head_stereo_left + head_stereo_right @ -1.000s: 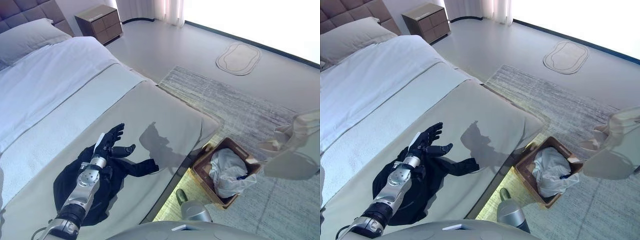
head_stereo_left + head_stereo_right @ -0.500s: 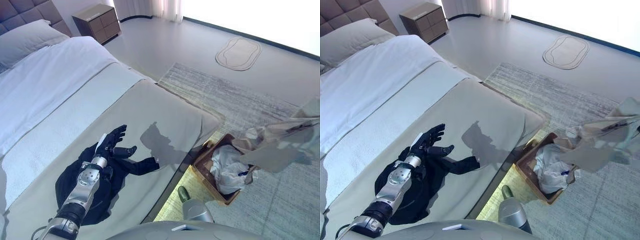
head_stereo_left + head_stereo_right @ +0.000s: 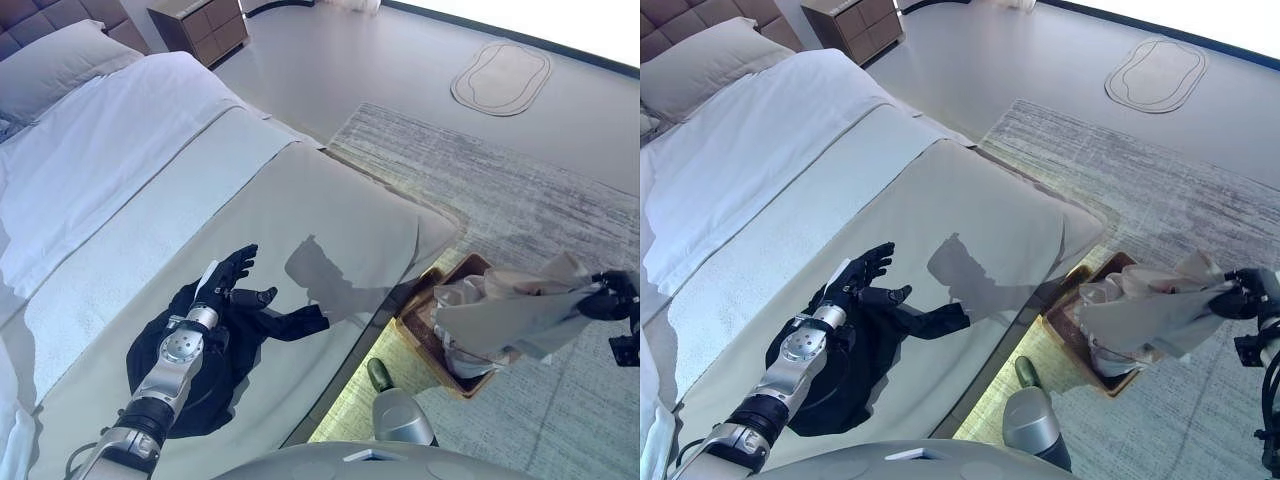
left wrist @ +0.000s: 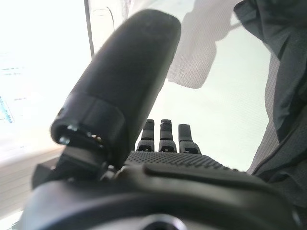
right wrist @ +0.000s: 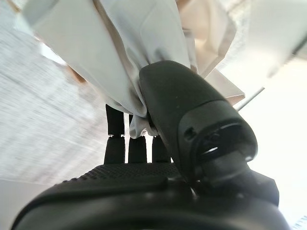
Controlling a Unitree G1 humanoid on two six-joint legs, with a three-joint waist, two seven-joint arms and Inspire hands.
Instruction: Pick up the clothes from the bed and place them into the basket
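Note:
A black garment (image 3: 215, 345) lies crumpled on the grey bedspread near the bed's foot edge. My left hand (image 3: 228, 280) hovers over its upper part with fingers straight and spread; the left wrist view shows the fingers (image 4: 165, 135) extended and the dark cloth (image 4: 283, 86) beside them. My right hand (image 3: 612, 298) is shut on a beige garment (image 3: 510, 312) and holds it in the air above the brown basket (image 3: 432, 335) on the floor beside the bed. In the right wrist view the cloth (image 5: 144, 52) is pinched between thumb and fingers. White clothes (image 3: 1102, 352) lie in the basket.
The bed (image 3: 150, 190) has a white sheet and a pillow (image 3: 50, 70) at its head. A wooden nightstand (image 3: 200, 25) stands behind it. A grey rug (image 3: 500, 180) covers the floor under the basket, with a small oval mat (image 3: 500, 78) farther off.
My right hand has carried the beige garment leftward and lower, to above the basket. The camera has shifted slightly. My left hand stays above the black garment.

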